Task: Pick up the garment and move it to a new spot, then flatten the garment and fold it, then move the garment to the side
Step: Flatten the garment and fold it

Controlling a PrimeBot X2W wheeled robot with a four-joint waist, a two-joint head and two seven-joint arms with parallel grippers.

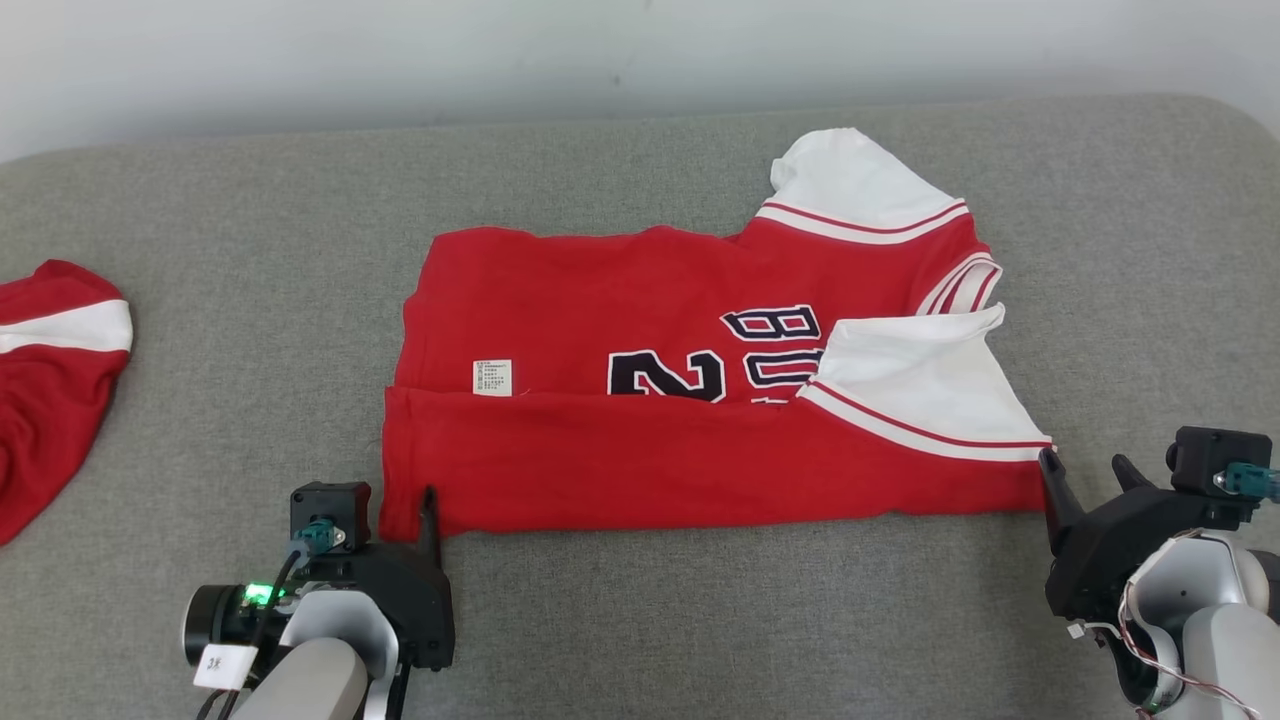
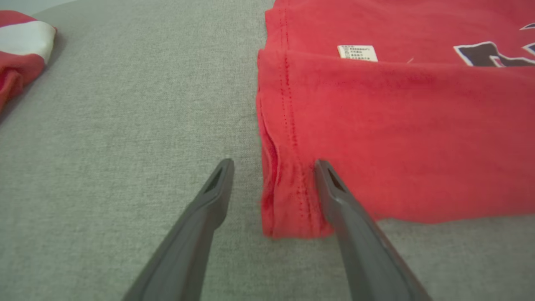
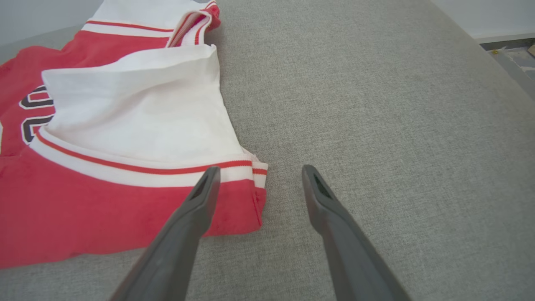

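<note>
A red sports jersey with white sleeves and dark lettering (image 1: 650, 440) lies flat in the middle of a wide grey fabric-covered surface (image 1: 250, 300). It is turned sideways, with its bottom hem to the left and its sleeves to the right. Its near long edge is folded up over the body, and the fold covers the lower part of a dark number and some letters. A small white care label (image 1: 491, 377) sits just beyond the fold line, toward the left. One white sleeve with red trim (image 1: 850, 185) points away at the far right. The other white sleeve (image 1: 925, 385) lies folded onto the front at the near right.

The left gripper (image 2: 271, 165) sits at the jersey's near left corner with its two dark fingers spread wide, gripping nothing. One finger is over bare grey fabric just left of the hem, and the other is over the red cloth.

The right gripper (image 1: 1085, 468) sits at the near right corner, also spread wide and empty. One finger is over the red cloth just near of the sleeve trim, and the other is over the grey surface to the right.

A second red garment with a white band (image 1: 50, 380) lies at the far left edge, well apart from the jersey.
</note>
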